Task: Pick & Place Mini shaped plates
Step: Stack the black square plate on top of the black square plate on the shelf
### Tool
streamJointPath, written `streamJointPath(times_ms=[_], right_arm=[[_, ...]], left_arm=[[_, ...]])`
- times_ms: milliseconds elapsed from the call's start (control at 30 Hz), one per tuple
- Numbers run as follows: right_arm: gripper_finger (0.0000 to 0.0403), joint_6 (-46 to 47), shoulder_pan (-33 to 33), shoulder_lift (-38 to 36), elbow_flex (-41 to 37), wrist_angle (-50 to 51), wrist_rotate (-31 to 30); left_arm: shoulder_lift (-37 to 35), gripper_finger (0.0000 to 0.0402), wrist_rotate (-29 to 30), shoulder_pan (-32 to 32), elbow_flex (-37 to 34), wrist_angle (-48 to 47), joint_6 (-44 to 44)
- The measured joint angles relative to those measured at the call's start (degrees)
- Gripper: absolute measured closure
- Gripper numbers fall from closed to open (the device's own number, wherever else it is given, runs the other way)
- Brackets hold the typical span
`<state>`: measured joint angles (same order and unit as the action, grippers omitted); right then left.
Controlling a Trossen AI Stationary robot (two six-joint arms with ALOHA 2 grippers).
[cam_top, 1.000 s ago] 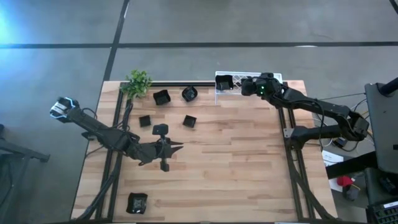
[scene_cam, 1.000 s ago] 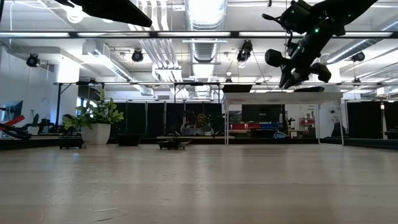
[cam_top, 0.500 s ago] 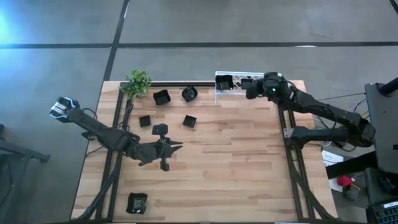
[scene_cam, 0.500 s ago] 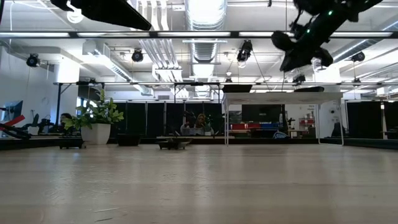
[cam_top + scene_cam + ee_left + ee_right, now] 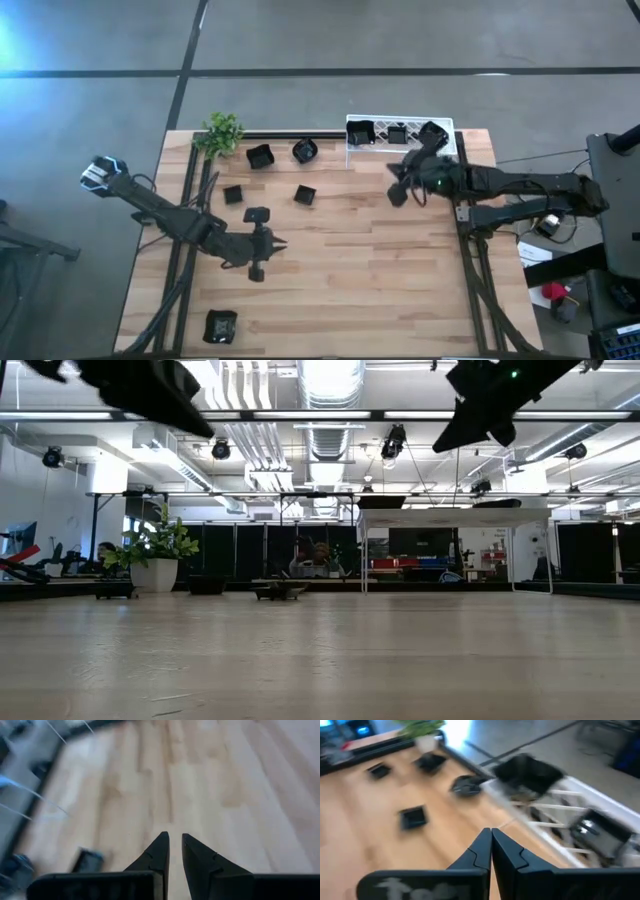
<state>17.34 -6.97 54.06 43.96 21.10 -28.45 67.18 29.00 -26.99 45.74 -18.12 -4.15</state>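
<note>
Several mini shaped plates lie flat on the wooden table: two near the plant [image 5: 260, 155] [image 5: 305, 150], two mid-left [image 5: 233, 194] [image 5: 305, 194] [image 5: 257, 214], and one at the near left corner [image 5: 220, 325]. Three more plates sit in the white rack [image 5: 400, 142] at the far edge; two show in the right wrist view [image 5: 527, 770]. My right gripper [image 5: 397, 192] [image 5: 491, 832] hovers shut and empty above the table just in front of the rack. My left gripper [image 5: 276, 243] [image 5: 175, 839] hovers over the table's left half beside a plate [image 5: 257, 214], its fingers a narrow gap apart and empty.
A small green plant [image 5: 222, 132] stands at the far left corner. Dark frame rails run along the table's left [image 5: 185, 230] and right [image 5: 468, 260] sides. Bare wood fills the middle and near right of the table [image 5: 370, 280].
My right gripper has swung off the rack toward the table's near edge, rolling as it went, and its fingers have come shut with nothing in them. The plates in the rack now show uncovered. My left gripper has tipped a little downward in place.
</note>
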Motion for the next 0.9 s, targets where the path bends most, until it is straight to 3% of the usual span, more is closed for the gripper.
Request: streamJointPath(times_ms=[200,367,700,900], right_arm=[[0.0394,0.0,9.3,1.9,-0.7,-1.0,-0.1],[0.0394,0.0,14.1,3.9,-1.4,-3.2,-0.2],[0.0394,3.5,20.6,7.6,-2.9,-3.6,0.0],[0.0394,3.7,21.5,11.0,-3.7,-10.8,0.0]], left_arm=[[0.0,0.0354,-0.7,-0.6,-0.1,-7.1,-7.6],[0.0,0.0354,2.6,-0.5,-0.3,-7.4,-6.9],[0.0,0.0354,5.3,-0.5,-2.4,-6.2,-11.6],[0.0,0.0354,9.8,-0.3,-4.6,-2.7,-13.8]])
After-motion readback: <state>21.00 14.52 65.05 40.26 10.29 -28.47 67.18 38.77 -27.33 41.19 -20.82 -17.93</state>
